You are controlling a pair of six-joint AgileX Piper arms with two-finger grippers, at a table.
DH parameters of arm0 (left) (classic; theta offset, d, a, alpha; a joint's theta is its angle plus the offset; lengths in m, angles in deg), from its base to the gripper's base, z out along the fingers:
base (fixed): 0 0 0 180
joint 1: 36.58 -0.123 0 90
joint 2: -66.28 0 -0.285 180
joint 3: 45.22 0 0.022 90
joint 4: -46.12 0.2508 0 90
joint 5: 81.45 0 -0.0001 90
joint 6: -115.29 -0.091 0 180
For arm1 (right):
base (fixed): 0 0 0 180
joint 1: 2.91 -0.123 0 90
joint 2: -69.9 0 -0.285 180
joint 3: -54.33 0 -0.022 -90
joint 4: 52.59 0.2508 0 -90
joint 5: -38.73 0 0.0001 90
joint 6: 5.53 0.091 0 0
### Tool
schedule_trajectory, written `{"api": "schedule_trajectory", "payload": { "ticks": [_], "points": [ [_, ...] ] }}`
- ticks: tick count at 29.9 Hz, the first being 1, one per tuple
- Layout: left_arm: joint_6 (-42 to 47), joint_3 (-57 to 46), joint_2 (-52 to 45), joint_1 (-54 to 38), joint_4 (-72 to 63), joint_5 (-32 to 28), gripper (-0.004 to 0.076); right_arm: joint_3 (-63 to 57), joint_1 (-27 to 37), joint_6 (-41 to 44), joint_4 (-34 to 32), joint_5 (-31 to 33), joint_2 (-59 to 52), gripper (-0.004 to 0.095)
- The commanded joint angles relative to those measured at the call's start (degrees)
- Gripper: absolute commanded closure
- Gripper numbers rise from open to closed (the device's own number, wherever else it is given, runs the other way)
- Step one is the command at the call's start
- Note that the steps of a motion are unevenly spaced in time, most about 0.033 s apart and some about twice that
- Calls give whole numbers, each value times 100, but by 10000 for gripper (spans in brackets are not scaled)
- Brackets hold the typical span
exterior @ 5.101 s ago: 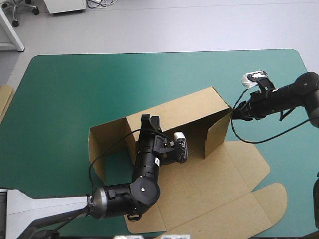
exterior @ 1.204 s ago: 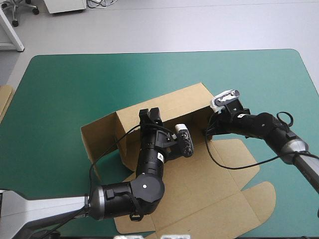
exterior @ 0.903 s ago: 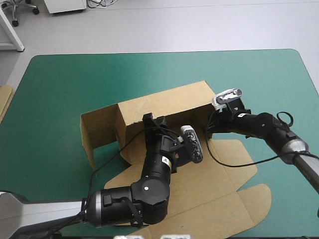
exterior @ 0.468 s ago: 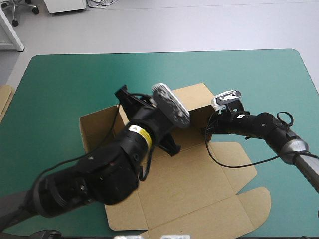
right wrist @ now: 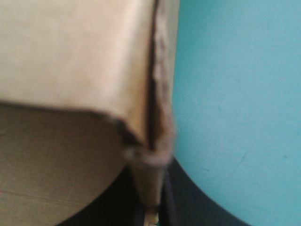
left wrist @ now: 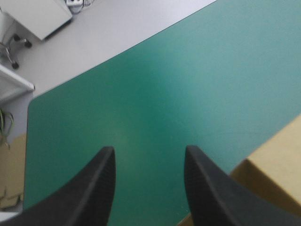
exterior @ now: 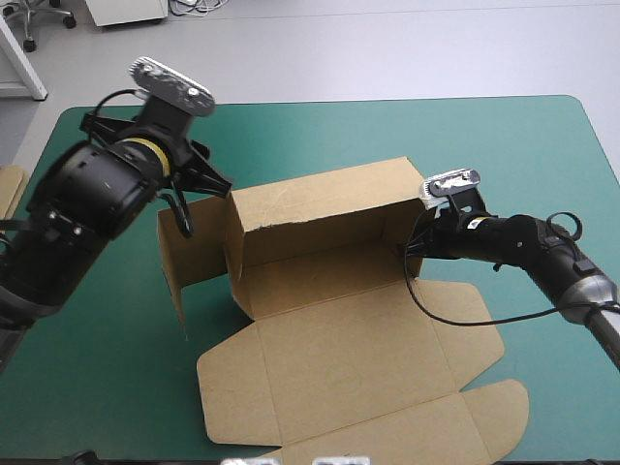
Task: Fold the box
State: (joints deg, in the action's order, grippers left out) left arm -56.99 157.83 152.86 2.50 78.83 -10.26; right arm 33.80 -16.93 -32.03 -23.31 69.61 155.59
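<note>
The brown box (exterior: 320, 291) lies mid-table with its back wall, left flap and right end wall raised; the lid (exterior: 358, 387) lies flat toward the near edge. My right gripper (exterior: 414, 248) is shut on the right end wall's edge, and the right wrist view shows that folded board (right wrist: 150, 117) pinched between the black fingers (right wrist: 181, 197). My left gripper (exterior: 206, 175) is raised above the table behind the box's left flap. It stands open (left wrist: 149, 153) and holds nothing, with bare teal-green cover ahead of it and a box corner (left wrist: 277, 174) beside it.
An edge of more brown board (exterior: 10, 189) shows at the table's left edge, also in the left wrist view (left wrist: 10, 174). Teal-green cover (exterior: 407, 136) lies bare behind the box and to its right.
My left arm has risen out of the box's inside and swung up and back to the left. The right gripper has closed on the end wall. The box shifted slightly.
</note>
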Motion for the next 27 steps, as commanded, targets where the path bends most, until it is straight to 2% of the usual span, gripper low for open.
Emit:
{"api": "schedule_trajectory", "payload": {
  "ticks": [1, 5, 11, 16, 23, 27],
  "points": [
    [-125, 164, -166, -1051, -886, -665, 388, 608, -6, 1224, -809, 530, -290, 926],
    [-772, 164, -89, -2476, -2403, -743, 388, 1153, -6, 1953, -1466, 1465, -290, 926],
    [-1441, 2, 204, -3894, -3819, -361, 388, 1769, -6, 2751, -2210, 2244, -290, 927],
    [-1597, -258, 430, -4232, -4171, -310, 388, 2230, -6, 3012, -2407, 2780, -85, 927],
    [-1686, -571, 462, -4232, -4235, -693, 388, 3125, -6, 3074, -2361, 3829, 923, 927],
    [-1715, -586, 487, -4232, -4224, -694, 388, 3693, -6, 3074, -2332, 4050, 1557, 927]
  ]
}}
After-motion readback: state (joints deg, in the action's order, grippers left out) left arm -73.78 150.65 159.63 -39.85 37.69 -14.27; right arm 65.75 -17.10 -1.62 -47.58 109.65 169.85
